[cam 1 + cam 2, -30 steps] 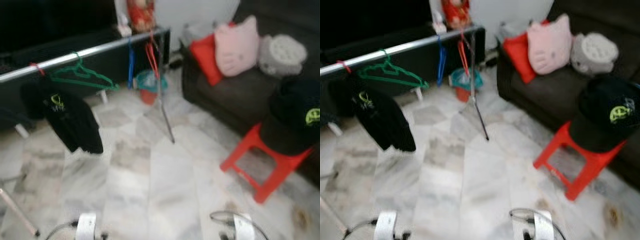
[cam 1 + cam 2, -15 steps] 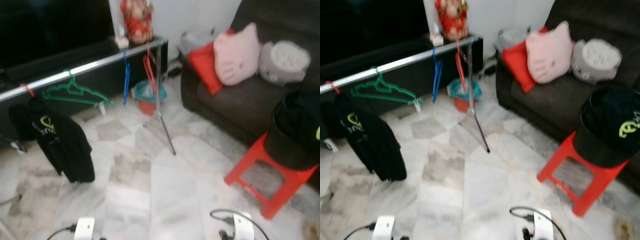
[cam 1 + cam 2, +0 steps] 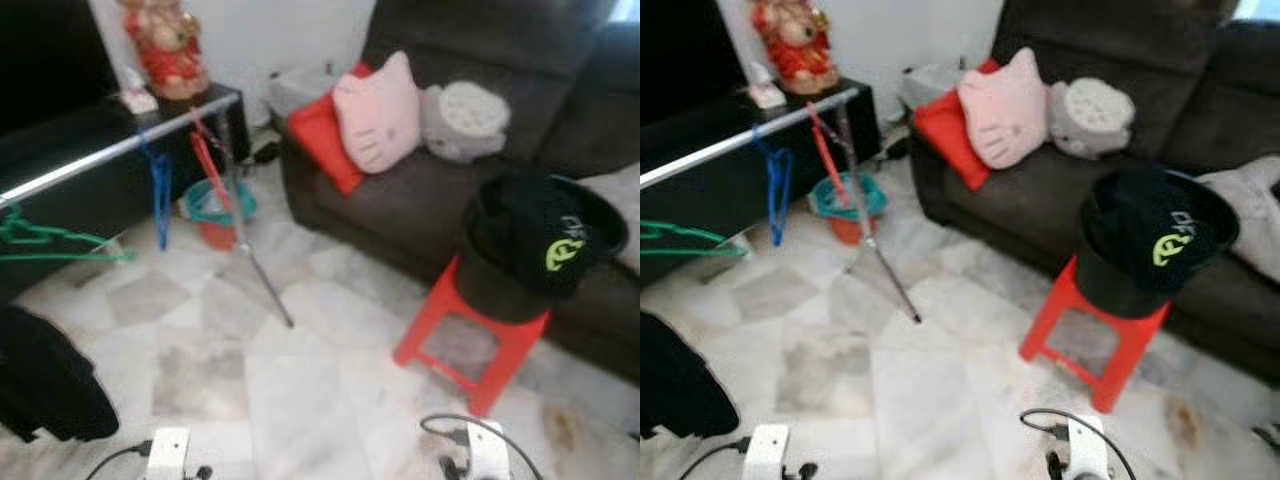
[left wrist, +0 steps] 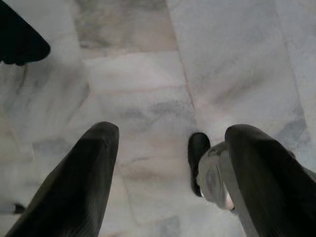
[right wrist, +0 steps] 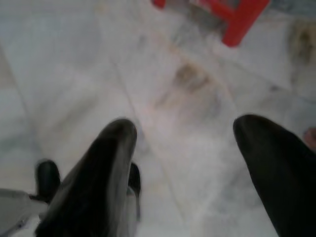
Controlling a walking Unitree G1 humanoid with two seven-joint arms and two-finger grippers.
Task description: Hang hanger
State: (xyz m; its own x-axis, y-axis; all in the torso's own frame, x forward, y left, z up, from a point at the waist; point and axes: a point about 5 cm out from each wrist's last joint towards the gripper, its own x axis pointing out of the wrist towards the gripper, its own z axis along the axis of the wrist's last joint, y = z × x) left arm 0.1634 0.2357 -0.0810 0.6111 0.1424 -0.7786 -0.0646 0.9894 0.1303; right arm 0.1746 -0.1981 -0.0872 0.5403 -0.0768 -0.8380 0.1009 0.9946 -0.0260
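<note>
A silver clothes rail (image 3: 90, 160) runs along the left on a thin tripod leg (image 3: 262, 285). On it hang a green hanger (image 3: 50, 240), a blue hanger (image 3: 160, 195) and a red hanger (image 3: 208, 160). A black shirt (image 3: 45, 385) hangs low at the left edge. Another black garment with a green logo (image 3: 535, 240) is heaped in a black bucket on a red stool (image 3: 465, 340). Both arms hang low over the marble floor. My left gripper (image 4: 173, 133) and right gripper (image 5: 185, 126) are open, with nothing between the fingers.
A dark sofa (image 3: 400, 190) at the back right holds a red cushion (image 3: 320, 135), a pink cat cushion (image 3: 375, 110) and a grey plush (image 3: 462, 118). A teal and red bucket (image 3: 215, 205) stands under the rail. A red figurine (image 3: 165, 45) sits on a black cabinet (image 3: 60, 195).
The camera has swung right: the rail and black shirt slid to the picture's left, the sofa and stool came to the middle. Nothing in the room itself moved.
</note>
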